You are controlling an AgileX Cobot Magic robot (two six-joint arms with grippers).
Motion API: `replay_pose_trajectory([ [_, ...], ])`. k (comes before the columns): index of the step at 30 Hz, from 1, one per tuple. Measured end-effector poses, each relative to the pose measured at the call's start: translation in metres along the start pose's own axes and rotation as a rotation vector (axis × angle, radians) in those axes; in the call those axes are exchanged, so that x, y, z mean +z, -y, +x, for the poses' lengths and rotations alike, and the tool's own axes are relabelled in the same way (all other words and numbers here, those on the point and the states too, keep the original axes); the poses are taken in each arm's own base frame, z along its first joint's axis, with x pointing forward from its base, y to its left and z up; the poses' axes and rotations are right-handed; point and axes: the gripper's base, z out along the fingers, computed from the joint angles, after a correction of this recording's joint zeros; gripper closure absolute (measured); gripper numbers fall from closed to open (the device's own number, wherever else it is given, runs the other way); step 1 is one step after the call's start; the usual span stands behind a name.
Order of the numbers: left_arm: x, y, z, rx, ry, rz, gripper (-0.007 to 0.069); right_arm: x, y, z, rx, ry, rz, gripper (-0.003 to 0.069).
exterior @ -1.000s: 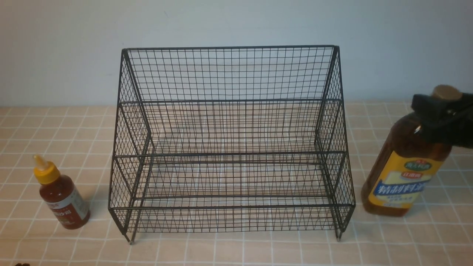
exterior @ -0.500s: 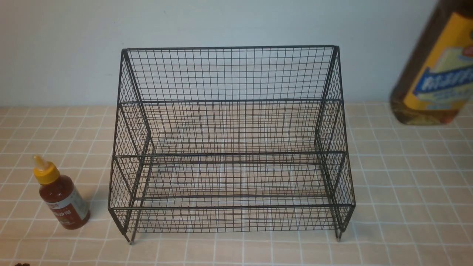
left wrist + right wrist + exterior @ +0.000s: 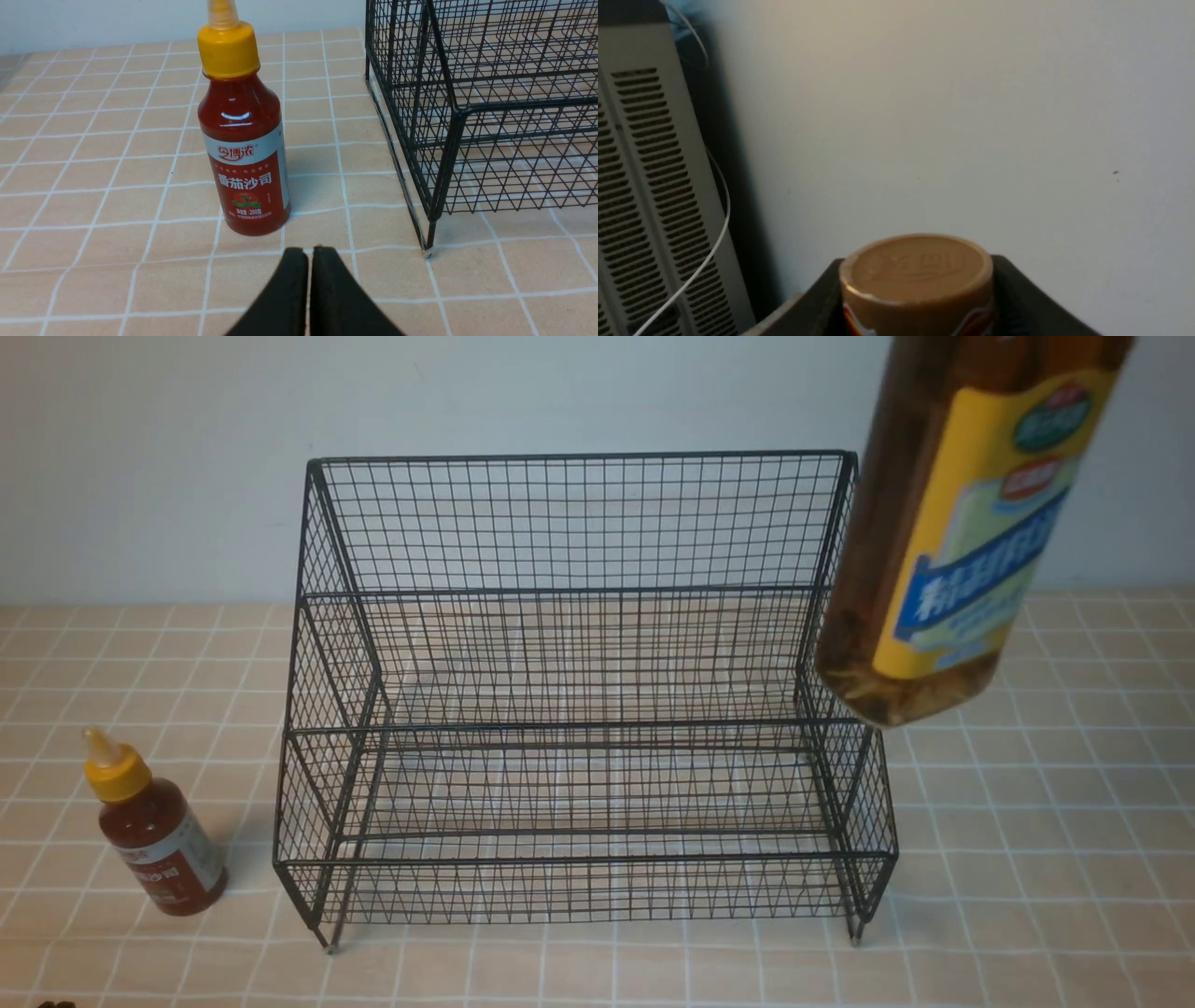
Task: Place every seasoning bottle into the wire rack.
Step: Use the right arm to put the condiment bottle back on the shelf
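The tall amber-brown seasoning bottle (image 3: 962,523) with its yellow-blue label hangs tilted in the air, high at the right. In the front view its base overlaps the right side of the black wire rack (image 3: 579,455). My right gripper (image 3: 917,280) is shut on that bottle just under its tan cap (image 3: 917,261), one black finger on each side; the front view does not show the gripper. The small red-sauce bottle (image 3: 159,840) stands upright on the table left of the rack. My left gripper (image 3: 309,252) is shut and empty, a short way in front of the red bottle (image 3: 245,154).
A tan tiled cloth (image 3: 1027,859) covers the table, and a plain wall stands behind the rack. The rack's near left corner foot (image 3: 427,249) rests close to my left gripper. A grey vented unit (image 3: 640,186) with a white cable shows in the right wrist view.
The amber bottle has left the table at the right, risen high, and swung left and closer, now overlapping the rack's right side. The red bottle and the rack have not moved.
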Motion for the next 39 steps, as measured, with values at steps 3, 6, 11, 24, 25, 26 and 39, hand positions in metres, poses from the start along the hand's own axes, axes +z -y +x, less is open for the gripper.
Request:
replay_pose_trajectory([
  [3,0.000,0.000,0.000,0.000,0.000,0.000,0.0631,0.020,-0.011,0.011,-0.016,-0.017,0.047,0.0337],
  [6,0.000,0.000,0.000,0.000,0.000,0.000,0.0631,0.038,-0.017,0.021,0.007,-0.030,0.148,0.0337],
  [11,0.000,0.000,0.000,0.000,0.000,0.000,0.0631,0.064,-0.015,0.036,0.004,-0.080,0.252,0.0337],
  [24,0.000,0.000,0.000,0.000,0.000,0.000,0.0631,0.085,0.006,0.067,0.050,-0.170,0.387,0.0337],
  [25,0.000,0.000,0.000,0.000,0.000,0.000,0.0631,0.085,0.006,0.067,0.051,-0.170,0.387,0.0337],
  [26,0.000,0.000,0.000,0.000,0.000,0.000,0.0631,0.085,0.006,0.069,0.054,-0.173,0.387,0.0337],
  [39,0.000,0.000,0.000,0.000,0.000,0.000,0.0631,0.070,0.011,0.131,0.083,-0.356,0.412,0.0337],
])
